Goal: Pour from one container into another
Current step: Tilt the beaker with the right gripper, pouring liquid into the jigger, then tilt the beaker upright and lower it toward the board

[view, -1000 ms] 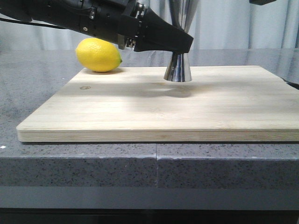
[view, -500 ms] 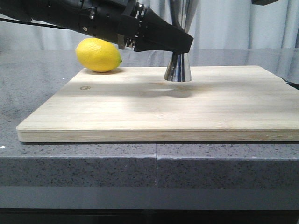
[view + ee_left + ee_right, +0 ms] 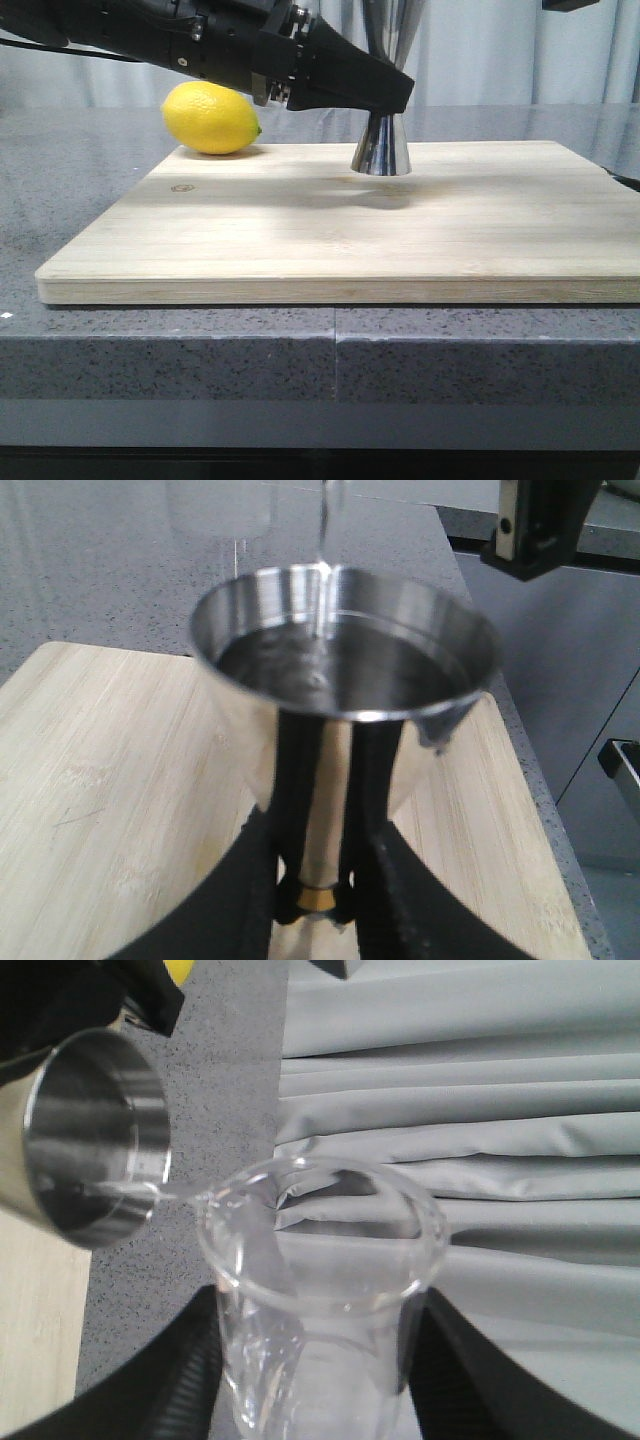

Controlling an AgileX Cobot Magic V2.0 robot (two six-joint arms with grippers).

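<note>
The steel jigger is held upright just above the wooden board, its upper cup holding clear liquid. My left gripper is shut on its narrow gold-banded waist; in the front view the black fingers cover the waist. The clear glass beaker is tilted on its side, gripped between my right gripper's pads, its lip toward the jigger's cup. A thin stream of liquid falls from the lip into the cup. Only a corner of the right arm shows in the front view.
A yellow lemon lies at the board's back left corner, behind my left arm. The board rests on a dark speckled counter with its front edge near the camera. Grey curtains hang behind.
</note>
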